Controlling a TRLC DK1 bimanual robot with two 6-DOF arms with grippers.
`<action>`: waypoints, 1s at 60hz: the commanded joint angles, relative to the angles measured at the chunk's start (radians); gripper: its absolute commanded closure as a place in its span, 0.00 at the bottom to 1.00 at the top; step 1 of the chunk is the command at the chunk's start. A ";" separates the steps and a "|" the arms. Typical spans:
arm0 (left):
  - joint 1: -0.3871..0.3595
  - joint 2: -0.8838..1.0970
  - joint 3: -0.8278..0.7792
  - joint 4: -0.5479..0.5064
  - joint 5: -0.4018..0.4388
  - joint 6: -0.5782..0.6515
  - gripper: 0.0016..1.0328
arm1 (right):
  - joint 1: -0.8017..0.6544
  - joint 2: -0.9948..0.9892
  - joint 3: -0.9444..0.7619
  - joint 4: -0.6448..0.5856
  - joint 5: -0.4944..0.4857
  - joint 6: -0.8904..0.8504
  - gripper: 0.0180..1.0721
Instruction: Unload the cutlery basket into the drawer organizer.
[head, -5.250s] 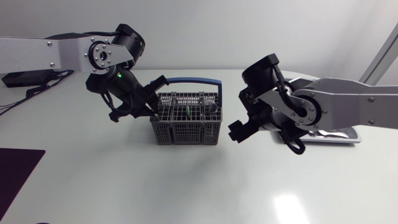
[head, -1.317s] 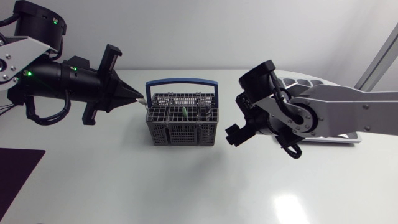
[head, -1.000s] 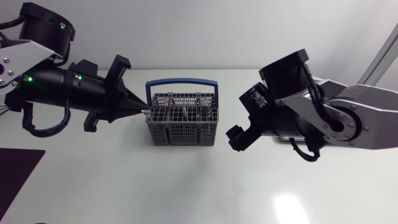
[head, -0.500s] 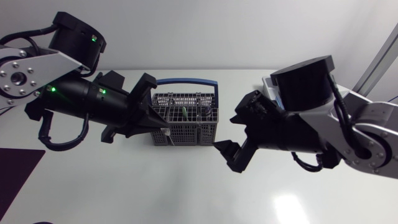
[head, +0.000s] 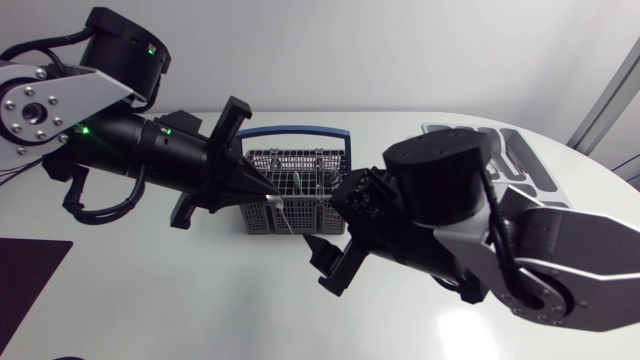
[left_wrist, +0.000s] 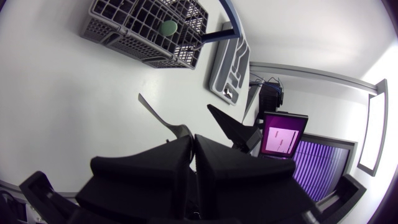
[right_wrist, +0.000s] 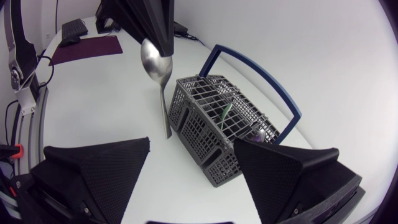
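The grey cutlery basket (head: 297, 205) with a blue handle stands mid-table; a green-handled piece (head: 297, 181) and dark cutlery stand in it. My left gripper (head: 270, 195) hovers at the basket's front left corner, shut on the bowl end of a metal spoon (head: 285, 216), whose handle hangs down. In the right wrist view the spoon (right_wrist: 159, 74) hangs beside the basket (right_wrist: 230, 127), ahead of my open right gripper (right_wrist: 193, 180). In the head view that right gripper (head: 338, 235) is in front of the basket. The grey drawer organizer (head: 505, 148) lies at the back right, partly hidden by my right arm.
The left wrist view shows the basket (left_wrist: 149, 25), the organizer (left_wrist: 227, 68) beyond it and one right finger (left_wrist: 233, 127) just beside the spoon handle (left_wrist: 158, 115). A dark mat (head: 25, 275) lies at the table's front left.
My left gripper has carried the spoon from the basket's left side to its front corner. My right arm has swung left and forward, bringing its open gripper in front of the basket.
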 joint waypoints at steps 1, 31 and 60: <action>0.012 0.020 0.027 0.007 0.023 -0.047 0.94 | 0.011 0.034 -0.027 0.040 0.019 -0.001 0.10; 0.032 0.054 0.028 0.066 0.091 -0.101 0.94 | 0.052 0.158 0.028 0.157 0.055 0.001 0.18; 0.058 0.068 0.020 0.070 0.126 -0.107 0.94 | 0.058 0.222 0.074 0.237 0.081 -0.004 0.54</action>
